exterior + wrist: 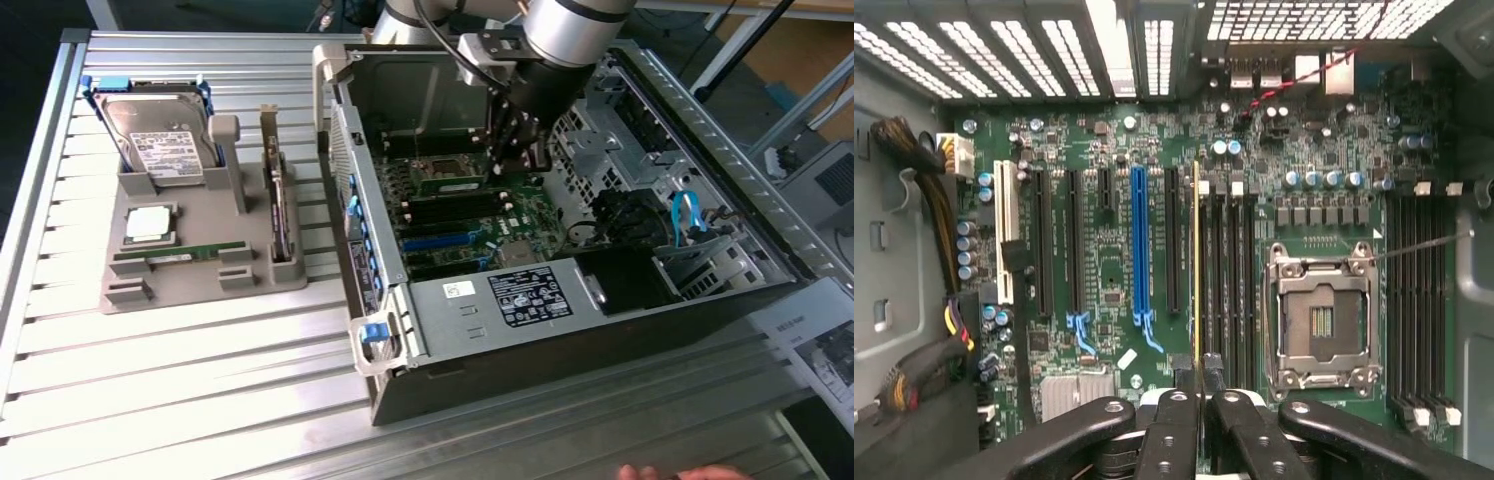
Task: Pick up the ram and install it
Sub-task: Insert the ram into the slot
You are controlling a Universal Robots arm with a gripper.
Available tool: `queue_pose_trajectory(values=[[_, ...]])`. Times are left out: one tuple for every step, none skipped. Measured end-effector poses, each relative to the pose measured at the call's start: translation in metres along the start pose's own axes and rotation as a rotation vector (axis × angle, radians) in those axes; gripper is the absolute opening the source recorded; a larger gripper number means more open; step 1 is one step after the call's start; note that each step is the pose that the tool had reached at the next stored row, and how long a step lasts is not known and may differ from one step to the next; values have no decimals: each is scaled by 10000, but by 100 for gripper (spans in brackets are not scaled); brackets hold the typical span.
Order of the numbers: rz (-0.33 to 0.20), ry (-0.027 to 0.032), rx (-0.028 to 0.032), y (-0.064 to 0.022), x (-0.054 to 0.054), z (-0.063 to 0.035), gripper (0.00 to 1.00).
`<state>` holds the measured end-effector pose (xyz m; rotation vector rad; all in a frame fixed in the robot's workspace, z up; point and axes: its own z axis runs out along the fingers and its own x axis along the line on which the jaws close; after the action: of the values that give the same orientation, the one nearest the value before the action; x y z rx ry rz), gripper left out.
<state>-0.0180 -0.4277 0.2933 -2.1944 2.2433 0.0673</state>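
Where a ribbed metal worktop (200, 400) carries an open computer case (574, 390), the ram (1196, 260) is inside that case, above the green motherboard (1104, 270), and the tool (1197, 372) grips it. The wrist view shows it edge-on as a thin yellowish line. It runs alongside the black memory slots (1232, 270), between them and the longer card slots (1141, 240), with the empty processor socket (1319, 320) just beyond. Whether its lower edge touches a slot cannot be told. In the exterior view it is a narrow green stick with dark chips, level under the arm.

The tool's two inner fingers (1176, 420) are closed tight against the ram's flat sides, with no gap.

To the exterior view's left of the case, a grey tray (187, 288) sits on the worktop. It holds a hard drive (160, 140) standing upright, a square silver chip (147, 222), a second green stick (180, 256) and a dark card (276, 200) on edge. A person's fingers (681, 472) show at the worktop's near edge.
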Motion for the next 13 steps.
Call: queue_pose_trajectory(values=[[0,0,0,-7,0,0,12],[0,-1,0,-8,0,0,12],[0,-1,0,-8,0,0,12],[1,-1,0,-8,0,0,12],[0,0,0,-8,0,0,12],[0,0,0,-9,-3,0,12],[-2,0,0,-10,-7,1,12],[-2,-1,0,-9,-12,1,12],[0,-1,1,-8,-20,3,12],[0,0,0,-8,-29,4,12],[0,0,0,-8,-38,5,12],[0,0,0,-8,-47,6,12],[-1,-1,0,-7,-58,7,12]])
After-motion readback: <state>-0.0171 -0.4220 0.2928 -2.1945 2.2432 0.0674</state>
